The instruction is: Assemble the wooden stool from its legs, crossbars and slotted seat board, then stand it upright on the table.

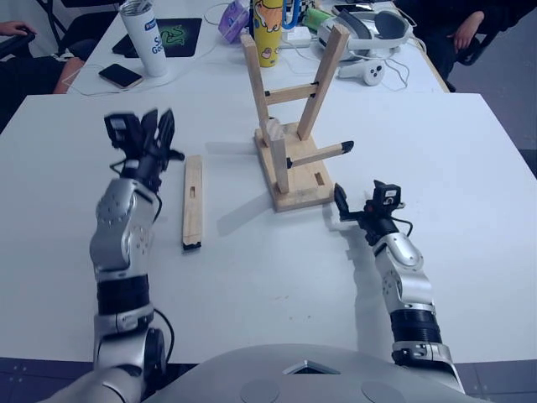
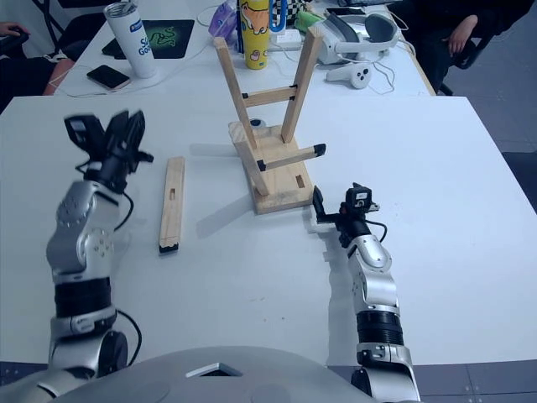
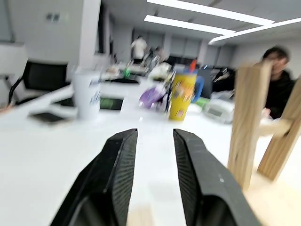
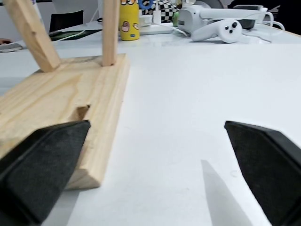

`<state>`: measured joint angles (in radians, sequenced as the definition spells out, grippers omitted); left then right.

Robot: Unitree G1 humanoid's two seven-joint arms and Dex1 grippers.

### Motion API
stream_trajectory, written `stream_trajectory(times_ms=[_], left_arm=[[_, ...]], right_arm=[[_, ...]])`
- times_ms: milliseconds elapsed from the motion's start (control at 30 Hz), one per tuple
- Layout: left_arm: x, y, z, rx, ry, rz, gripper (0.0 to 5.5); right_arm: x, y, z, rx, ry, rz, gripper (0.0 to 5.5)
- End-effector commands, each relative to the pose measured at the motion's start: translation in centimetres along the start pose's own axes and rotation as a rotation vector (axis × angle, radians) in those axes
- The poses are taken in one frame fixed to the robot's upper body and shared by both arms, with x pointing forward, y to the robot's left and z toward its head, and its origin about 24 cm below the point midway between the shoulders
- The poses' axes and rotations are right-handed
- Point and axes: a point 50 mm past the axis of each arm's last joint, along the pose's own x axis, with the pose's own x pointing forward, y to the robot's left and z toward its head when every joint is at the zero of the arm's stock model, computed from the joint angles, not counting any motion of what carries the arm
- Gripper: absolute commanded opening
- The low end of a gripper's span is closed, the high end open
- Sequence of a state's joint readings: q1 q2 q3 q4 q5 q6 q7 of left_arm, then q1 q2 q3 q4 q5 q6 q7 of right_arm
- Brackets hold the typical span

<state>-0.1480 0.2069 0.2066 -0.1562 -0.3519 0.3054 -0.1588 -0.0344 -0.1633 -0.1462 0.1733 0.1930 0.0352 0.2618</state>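
Your left claw [image 1: 159, 122], slightly parted and empty, hangs up-left of the loose leg [image 1: 193, 201], which lies lengthwise up the frame; your wide-open, empty right claw [image 4: 157, 127] sits farther off.

A white tumbler [image 1: 143, 35], phone [image 1: 120, 75], yellow bottle [image 1: 268, 34] and headset [image 1: 369, 29] share the far table.

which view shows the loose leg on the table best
Left eye view: the loose leg lies full length, slot and dark end plain. The right eye view matches. The left wrist view gives perhaps a blurred sliver between its fingers.
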Motion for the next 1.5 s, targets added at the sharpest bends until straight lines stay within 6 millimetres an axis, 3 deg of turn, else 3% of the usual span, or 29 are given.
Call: stream_trajectory(times_ms=[33,167,233,367,533,767,1000,1333,1500], left_arm=[[-1.8,0.6,-2.9,-0.020,0.109,0.098,1.38],[-2.9,0.3,-4.2,0.029,0.177,0.114,1.38],[-3.7,-0.2,-4.9,0.021,0.214,0.111,1.38],[-4.6,-1.2,-5.9,-0.039,0.270,0.094,1.92],[-4.8,-0.4,-6.1,-0.079,0.287,0.168,2.60],[-4.4,-2.1,-6.8,-0.041,0.373,0.077,3.57],[-4.3,-2.2,-7.3,0.037,0.457,0.051,3.57],[-5.4,-1.6,-9.2,0.024,0.609,0.121,3.57],[-5.8,-2.4,-9.6,0.073,0.775,0.035,3.57]], right_arm=[[0.8,-1.3,0.1,-0.028,-0.004,-0.071,5.40],[0.9,-2.0,-1.1,-0.148,0.076,-0.133,5.40],[1.1,-1.3,-2.3,-0.189,0.140,-0.066,5.40],[1.0,0.8,-3.6,-0.170,0.185,0.078,5.40],[0.6,3.4,-4.3,-0.172,0.213,0.234,5.40],[0.4,3.7,-4.7,-0.135,0.216,0.193,5.40],[-0.3,1.8,-4.8,-0.092,0.215,0.092,5.40],[-0.4,1.7,-4.5,-0.079,0.212,0.095,5.40],[-0.3,2.0,-4.2,-0.011,0.198,0.065,5.40]])
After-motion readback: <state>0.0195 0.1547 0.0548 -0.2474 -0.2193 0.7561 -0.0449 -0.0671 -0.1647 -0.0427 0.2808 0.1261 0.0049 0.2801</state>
